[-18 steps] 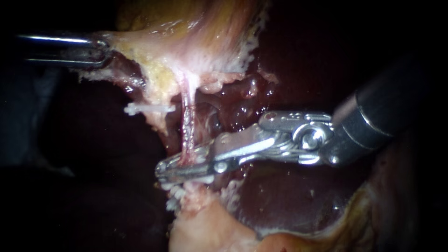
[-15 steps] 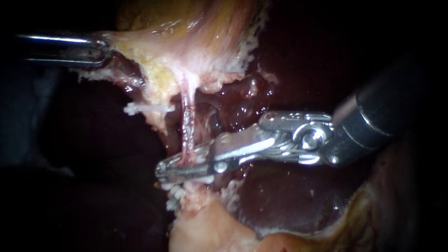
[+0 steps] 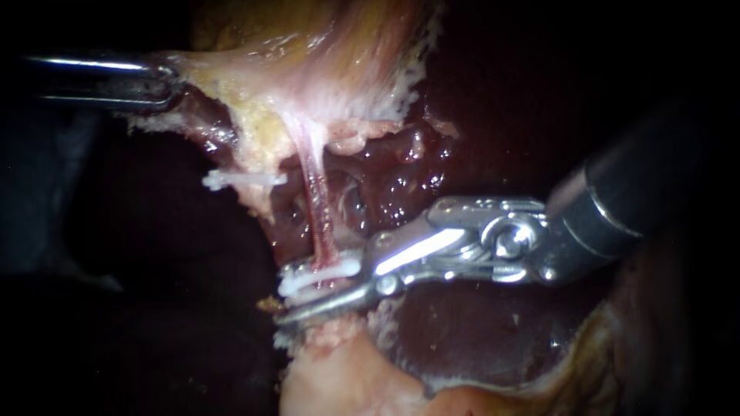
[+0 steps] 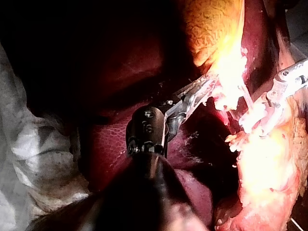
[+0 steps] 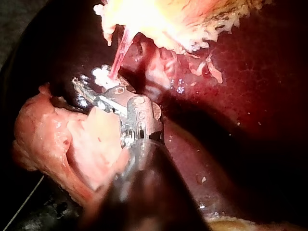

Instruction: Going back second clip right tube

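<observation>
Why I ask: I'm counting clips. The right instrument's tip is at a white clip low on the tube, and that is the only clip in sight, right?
No. The right instrument is at the lower clip on the tube, but that is not the only one. The endoscope view shows an upper clip, also white, left of the tube.

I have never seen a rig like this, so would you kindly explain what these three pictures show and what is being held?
This is a surgical robot working at a bench on a pig's dark red liver. The wide picture comes from the endoscope, and the other two come from a camera on each arm. The left slender metal instrument grips pale yellowish tissue and holds it taut. The right slender metal instrument stands open around a white plastic clip on the thin pink tube. A second white clip sits higher up, beside the tube.
</observation>
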Robot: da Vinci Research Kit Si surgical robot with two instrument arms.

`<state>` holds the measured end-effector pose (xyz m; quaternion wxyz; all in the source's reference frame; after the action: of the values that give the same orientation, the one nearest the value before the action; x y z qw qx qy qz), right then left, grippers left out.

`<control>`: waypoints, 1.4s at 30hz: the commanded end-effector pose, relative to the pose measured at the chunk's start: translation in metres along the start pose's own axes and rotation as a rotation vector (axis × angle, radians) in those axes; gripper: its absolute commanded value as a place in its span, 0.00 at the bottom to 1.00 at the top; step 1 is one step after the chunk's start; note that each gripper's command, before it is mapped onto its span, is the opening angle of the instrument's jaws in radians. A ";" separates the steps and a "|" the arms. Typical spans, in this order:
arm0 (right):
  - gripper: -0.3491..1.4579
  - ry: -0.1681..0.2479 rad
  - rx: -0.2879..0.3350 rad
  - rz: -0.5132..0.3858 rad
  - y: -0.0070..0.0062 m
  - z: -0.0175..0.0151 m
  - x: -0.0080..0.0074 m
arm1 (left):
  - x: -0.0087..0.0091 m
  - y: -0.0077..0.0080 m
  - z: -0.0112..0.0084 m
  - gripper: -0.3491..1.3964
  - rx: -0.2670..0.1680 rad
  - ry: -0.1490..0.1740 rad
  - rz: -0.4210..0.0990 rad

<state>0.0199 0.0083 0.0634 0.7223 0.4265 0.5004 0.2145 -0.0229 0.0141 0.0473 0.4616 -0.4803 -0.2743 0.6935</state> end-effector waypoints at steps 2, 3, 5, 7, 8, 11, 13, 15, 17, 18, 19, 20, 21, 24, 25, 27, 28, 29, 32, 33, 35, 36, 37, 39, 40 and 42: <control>0.46 0.016 -0.034 -0.026 0.0003 0.0000 0.0000 | 0.0000 0.0000 0.0000 0.00 0.000 0.000 0.000; 0.47 0.025 -0.056 -0.054 0.0006 -0.0001 0.0000 | 0.0000 0.0000 0.0000 0.00 0.000 0.000 0.000; 0.47 0.037 -0.093 -0.110 0.0009 -0.0004 -0.0001 | 0.0000 0.0000 0.0000 0.00 0.000 0.000 0.000; 0.47 0.041 -0.118 -0.166 0.0011 -0.0010 -0.0002 | -0.0001 0.0000 -0.0001 0.00 -0.001 0.000 0.000; 0.47 0.042 -0.127 -0.186 0.0012 -0.0013 -0.0003 | -0.0001 0.0000 -0.0001 0.00 -0.001 0.000 0.000; 0.47 0.043 -0.154 -0.247 0.0013 -0.0026 -0.0008 | -0.0001 -0.0001 -0.0002 0.00 -0.001 0.000 0.000; 0.47 0.045 -0.172 -0.270 0.0012 -0.0036 -0.0014 | -0.0001 -0.0001 -0.0002 0.00 -0.001 0.000 0.000; 0.47 0.045 -0.185 -0.294 0.0010 -0.0045 -0.0018 | -0.0001 -0.0001 -0.0001 0.00 -0.001 0.000 0.001; 0.47 0.044 -0.199 -0.323 0.0006 -0.0055 -0.0022 | -0.0002 -0.0001 -0.0001 0.00 -0.001 0.000 0.001; 0.47 0.043 -0.204 -0.338 0.0003 -0.0061 -0.0023 | -0.0002 -0.0001 -0.0001 0.00 -0.001 0.000 0.001; 0.47 0.043 -0.209 -0.352 -0.0001 -0.0068 -0.0025 | -0.0002 -0.0001 -0.0001 0.00 -0.001 0.000 0.001; 0.47 0.041 -0.213 -0.367 -0.0004 -0.0073 -0.0025 | -0.0002 -0.0001 -0.0002 0.00 -0.001 0.000 0.001; 0.47 0.040 -0.215 -0.377 -0.0007 -0.0079 -0.0026 | -0.0002 -0.0002 -0.0002 0.00 -0.001 0.000 0.001; 0.47 0.037 -0.214 -0.406 -0.0019 -0.0100 -0.0026 | -0.0002 -0.0002 -0.0002 0.00 -0.002 -0.001 0.001; 0.47 0.035 -0.211 -0.417 -0.0022 -0.0106 -0.0026 | -0.0002 -0.0003 -0.0002 0.00 -0.002 -0.001 0.001; 0.47 0.032 -0.207 -0.439 -0.0029 -0.0119 -0.0027 | -0.0002 -0.0003 -0.0002 0.00 -0.002 -0.001 0.002; 0.47 0.030 -0.206 -0.450 -0.0031 -0.0124 -0.0027 | -0.0002 -0.0003 -0.0002 0.00 -0.002 -0.001 0.001; 0.47 0.028 -0.207 -0.465 -0.0033 -0.0129 -0.0027 | -0.0002 -0.0003 -0.0002 0.00 -0.002 -0.001 0.001; 0.47 0.026 -0.219 -0.493 -0.0036 -0.0139 -0.0028 | -0.0002 -0.0003 -0.0002 0.00 -0.002 -0.001 0.002; 0.47 0.025 -0.221 -0.498 -0.0036 -0.0142 -0.0028 | -0.0002 -0.0003 -0.0002 0.00 -0.002 -0.001 0.002; 0.47 0.023 -0.220 -0.509 -0.0036 -0.0147 -0.0029 | -0.0002 -0.0004 -0.0002 0.00 -0.002 -0.001 0.002; 0.47 0.023 -0.223 -0.515 -0.0035 -0.0149 -0.0030 | -0.0002 -0.0004 -0.0002 0.00 -0.002 -0.001 0.002; 0.47 0.023 -0.223 -0.515 -0.0035 -0.0150 -0.0030 | -0.0002 -0.0004 -0.0002 0.00 -0.002 -0.001 0.002; 0.47 0.022 -0.232 -0.527 -0.0034 -0.0153 -0.0031 | -0.0002 -0.0004 -0.0002 0.00 -0.002 -0.001 0.002; 0.47 0.023 -0.235 -0.526 -0.0033 -0.0154 -0.0030 | -0.0003 -0.0004 -0.0001 0.00 -0.002 -0.001 0.002; 0.47 0.022 -0.237 -0.530 -0.0033 -0.0155 -0.0030 | -0.0003 -0.0004 0.0000 0.00 -0.001 0.000 0.002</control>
<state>0.0042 0.0106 0.0602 0.7925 0.1898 0.5741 0.0799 -0.0227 0.0139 0.0478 0.4600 -0.4811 -0.2748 0.6938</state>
